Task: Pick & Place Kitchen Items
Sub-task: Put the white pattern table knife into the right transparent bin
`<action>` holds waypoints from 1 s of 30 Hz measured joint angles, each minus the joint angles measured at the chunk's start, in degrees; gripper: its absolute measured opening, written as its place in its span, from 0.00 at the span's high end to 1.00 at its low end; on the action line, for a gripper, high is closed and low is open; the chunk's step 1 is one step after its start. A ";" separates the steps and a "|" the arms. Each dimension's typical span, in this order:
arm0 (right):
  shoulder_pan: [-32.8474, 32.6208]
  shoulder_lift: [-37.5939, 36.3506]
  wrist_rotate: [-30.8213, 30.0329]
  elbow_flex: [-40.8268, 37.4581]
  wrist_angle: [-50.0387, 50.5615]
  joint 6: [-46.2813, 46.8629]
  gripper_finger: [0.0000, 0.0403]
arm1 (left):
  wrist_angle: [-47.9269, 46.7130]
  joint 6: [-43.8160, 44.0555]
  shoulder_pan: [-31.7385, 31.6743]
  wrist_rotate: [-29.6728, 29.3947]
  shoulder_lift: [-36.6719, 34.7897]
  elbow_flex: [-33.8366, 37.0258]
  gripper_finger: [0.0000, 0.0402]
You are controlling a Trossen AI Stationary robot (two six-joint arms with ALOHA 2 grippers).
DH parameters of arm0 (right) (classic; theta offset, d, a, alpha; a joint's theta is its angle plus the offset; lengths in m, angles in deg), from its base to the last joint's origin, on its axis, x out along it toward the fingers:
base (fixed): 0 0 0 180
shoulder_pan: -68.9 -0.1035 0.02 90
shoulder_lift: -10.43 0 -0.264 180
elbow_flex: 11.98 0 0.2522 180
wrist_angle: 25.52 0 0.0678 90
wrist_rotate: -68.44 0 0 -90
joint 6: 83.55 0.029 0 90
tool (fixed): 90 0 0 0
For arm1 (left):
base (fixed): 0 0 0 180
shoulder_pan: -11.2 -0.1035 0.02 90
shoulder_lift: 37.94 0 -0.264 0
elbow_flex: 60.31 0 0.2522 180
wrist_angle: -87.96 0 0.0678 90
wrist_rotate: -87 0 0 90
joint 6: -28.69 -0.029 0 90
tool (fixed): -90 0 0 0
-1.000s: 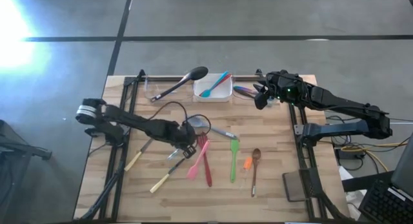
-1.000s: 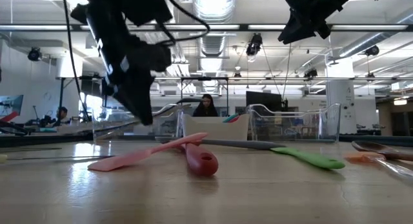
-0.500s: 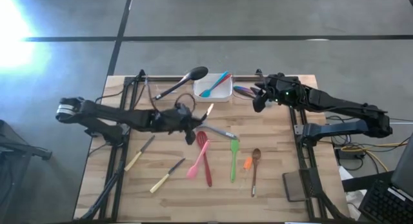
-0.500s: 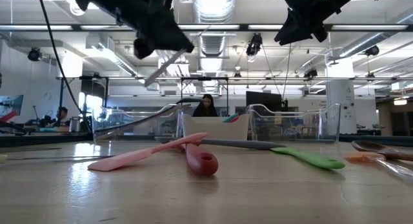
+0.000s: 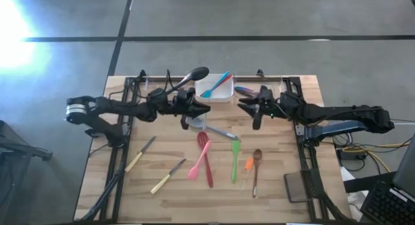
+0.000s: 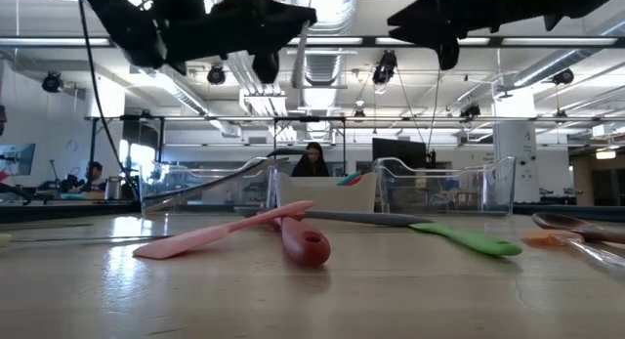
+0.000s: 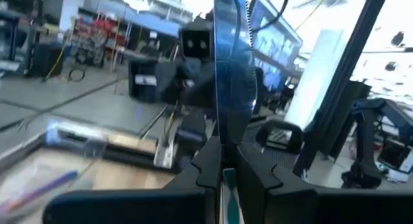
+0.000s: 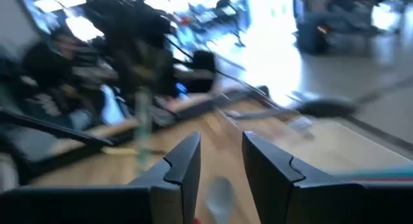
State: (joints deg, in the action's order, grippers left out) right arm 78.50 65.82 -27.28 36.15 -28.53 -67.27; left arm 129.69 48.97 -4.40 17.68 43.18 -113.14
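While you hold it aloft, treat the slim flat shiny utensil as light, stiff and slick: I judge a thin blade could twist in the pinch.

- Left gripper: fingers closed on that utensil around its middle, blade upright; it hangs high over the wooden table, just in front of the white rectangular tray.
- Right gripper: fingers parted, holding nothing, facing it nearby.
- Lying on the table: pink flat spatula, red slotted spoon, green spatula, wooden spoon. All are slim and probably light; take them mid-handle.
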 joint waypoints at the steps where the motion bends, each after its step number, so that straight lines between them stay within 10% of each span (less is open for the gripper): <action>1: -0.30 0.53 0.21 -0.50 -1.92 0.12 0.72 | 1.09 -0.01 -0.26 0.24 1.12 -0.76 0.93; 30: -4.13 10.28 1.31 6.82 -4.91 -0.13 0.47 | 1.50 -2.60 -2.77 13.34 14.33 -21.67 0.93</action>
State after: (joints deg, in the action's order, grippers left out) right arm 74.38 76.10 -25.98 42.96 -33.45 -67.40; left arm 131.19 46.37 -7.17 31.02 57.51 -134.81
